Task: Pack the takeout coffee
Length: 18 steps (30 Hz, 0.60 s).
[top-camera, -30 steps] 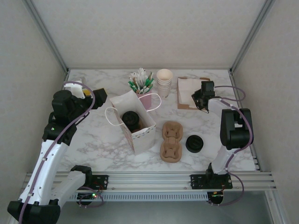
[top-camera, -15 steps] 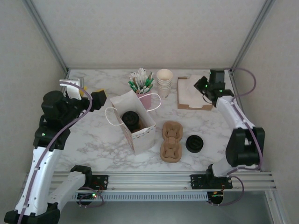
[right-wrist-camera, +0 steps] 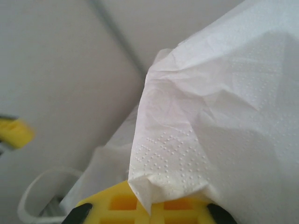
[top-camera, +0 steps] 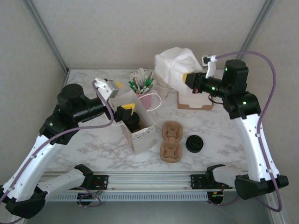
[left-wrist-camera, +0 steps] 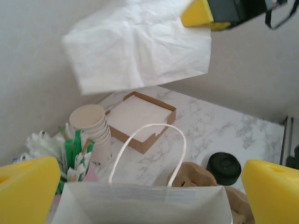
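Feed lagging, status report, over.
Left gripper open over white paper bag, maybe blocking. Right gripper shut on white paper napkin, aloft. Black-lidded paper coffee cup inside bag.

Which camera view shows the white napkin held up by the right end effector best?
Left wrist: the whole napkin hangs spread out and large, pinched at one corner by the right end effector. Top external shows it smaller and bunched. Right wrist shows a close crumpled patch.

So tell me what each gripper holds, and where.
Right gripper pinches the white napkin near one corner. Left gripper is open, holding nothing.
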Each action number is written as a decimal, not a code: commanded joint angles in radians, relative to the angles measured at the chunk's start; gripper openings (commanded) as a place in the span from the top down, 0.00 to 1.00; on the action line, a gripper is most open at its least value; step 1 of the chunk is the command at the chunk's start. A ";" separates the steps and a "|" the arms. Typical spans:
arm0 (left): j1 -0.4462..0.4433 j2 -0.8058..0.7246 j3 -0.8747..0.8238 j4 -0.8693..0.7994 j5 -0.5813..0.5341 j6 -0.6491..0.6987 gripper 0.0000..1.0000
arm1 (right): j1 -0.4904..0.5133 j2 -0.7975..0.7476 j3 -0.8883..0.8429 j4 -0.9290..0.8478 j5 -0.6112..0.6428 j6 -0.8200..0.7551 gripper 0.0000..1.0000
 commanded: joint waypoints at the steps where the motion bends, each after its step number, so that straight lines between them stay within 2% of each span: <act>1: -0.061 -0.002 0.037 0.027 -0.022 0.201 0.00 | 0.066 -0.030 0.057 -0.144 -0.070 -0.110 1.00; 4: -0.121 0.002 0.044 0.022 -0.065 0.327 0.00 | 0.130 -0.046 0.073 -0.171 -0.074 -0.135 1.00; 10: -0.222 -0.003 0.047 0.044 -0.168 0.497 0.00 | 0.224 -0.046 0.096 -0.222 -0.056 -0.179 1.00; 18: -0.273 0.018 0.075 -0.010 -0.206 0.596 0.00 | 0.332 -0.021 0.149 -0.283 -0.048 -0.237 1.00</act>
